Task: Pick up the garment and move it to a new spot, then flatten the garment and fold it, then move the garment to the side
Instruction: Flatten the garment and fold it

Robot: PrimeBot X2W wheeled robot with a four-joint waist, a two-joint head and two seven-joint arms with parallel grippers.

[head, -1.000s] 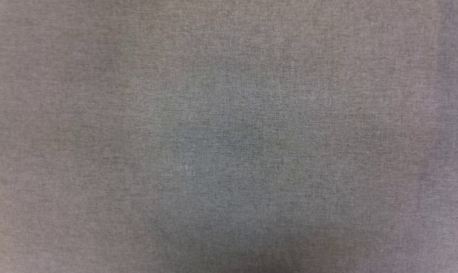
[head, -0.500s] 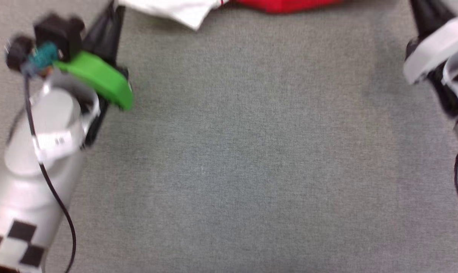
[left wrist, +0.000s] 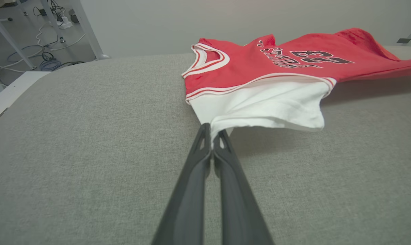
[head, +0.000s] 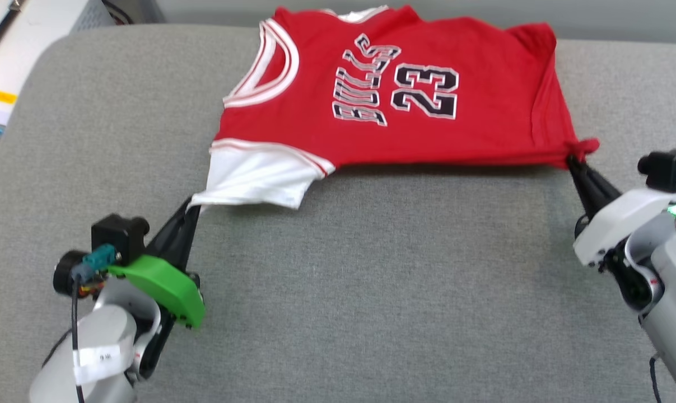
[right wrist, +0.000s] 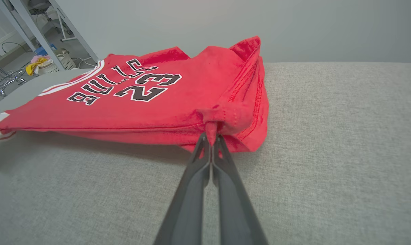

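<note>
Garment stretched between the grippers over grey bench. Left gripper clamped on white sleeve end; right gripper clamped on red hem corner.

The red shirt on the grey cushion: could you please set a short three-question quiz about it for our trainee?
1. True or false: the left pincer is shut on the white sleeve end of the red soft-knit short-sleeved shirt.
2. The right pincer grips the shirt's: A collar, B red hem corner, C lettering?
3. Fill in: the chest number reads __.
Key: 1 true; 2 B; 3 23.
</note>
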